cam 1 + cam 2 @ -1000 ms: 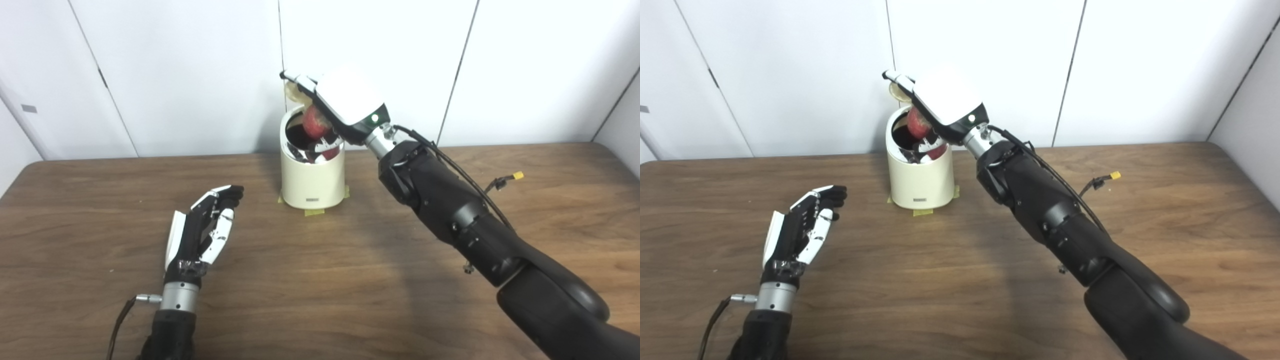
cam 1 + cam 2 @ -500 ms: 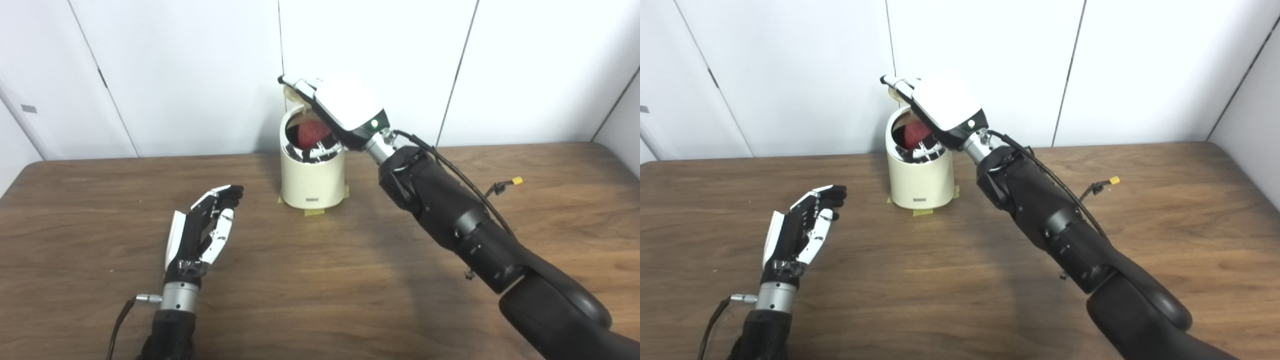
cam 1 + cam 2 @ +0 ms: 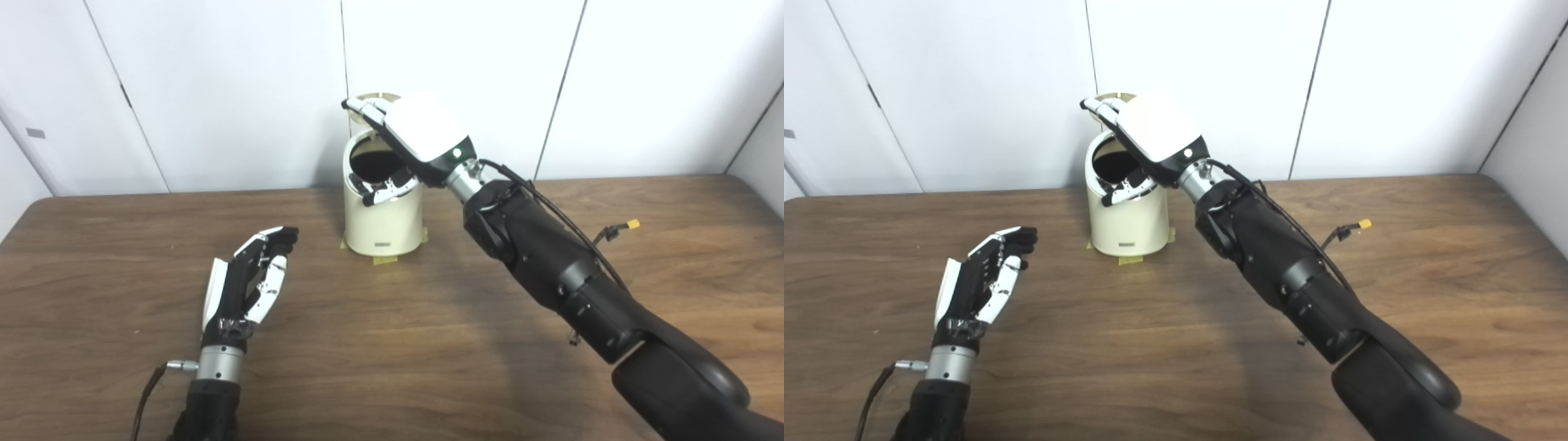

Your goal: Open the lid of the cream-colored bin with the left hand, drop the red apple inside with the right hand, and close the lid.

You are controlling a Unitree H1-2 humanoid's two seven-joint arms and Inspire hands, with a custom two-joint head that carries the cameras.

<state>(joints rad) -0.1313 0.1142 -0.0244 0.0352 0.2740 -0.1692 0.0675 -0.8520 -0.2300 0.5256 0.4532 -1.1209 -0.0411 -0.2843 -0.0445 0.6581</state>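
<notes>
The cream-colored bin (image 3: 383, 223) stands at the back middle of the table, its lid (image 3: 369, 98) swung up behind my right hand. Its mouth (image 3: 375, 163) is dark and no apple shows in either view. My right hand (image 3: 416, 138) hovers over the bin's rim, open, fingers spread with nothing between them. My left hand (image 3: 250, 282) is held above the table to the bin's front left, well apart from it, open and empty.
Yellow tape (image 3: 384, 260) marks the bin's foot. A cable with a yellow plug (image 3: 634, 224) hangs from my right forearm over the table's right side. White wall panels stand close behind the bin.
The red apple left my right hand and dropped out of sight into the bin. The right hand's fingers opened. The left hand stayed still.
</notes>
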